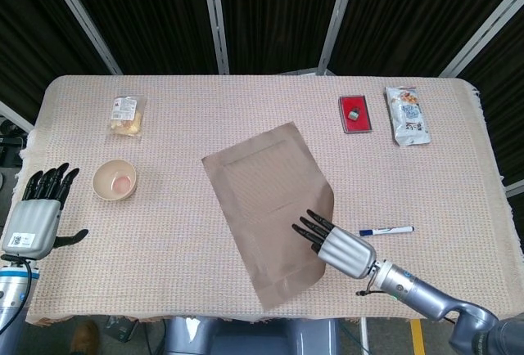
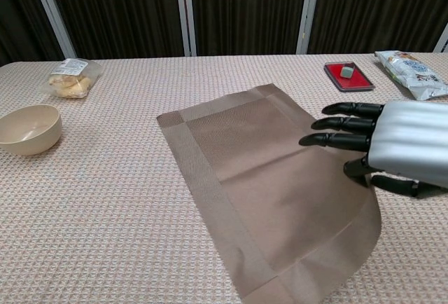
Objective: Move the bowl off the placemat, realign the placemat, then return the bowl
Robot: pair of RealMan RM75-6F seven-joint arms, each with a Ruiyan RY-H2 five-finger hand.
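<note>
The brown placemat (image 1: 262,199) (image 2: 259,171) lies askew in the middle of the table, its near end swung towards the right. Its right edge curls up into my right hand (image 1: 336,244) (image 2: 381,146), which pinches that edge between thumb and fingers. The beige bowl (image 1: 115,180) (image 2: 28,129) stands on the tablecloth left of the mat, well apart from it. By the table's left edge my left hand (image 1: 37,212) hovers with fingers spread and nothing in it; the chest view does not show it.
A bagged snack (image 1: 126,115) (image 2: 70,78) lies behind the bowl. At the back right are a red tray (image 1: 355,114) (image 2: 348,76) and a snack packet (image 1: 407,115) (image 2: 413,73). A blue pen (image 1: 386,230) lies just right of my right hand.
</note>
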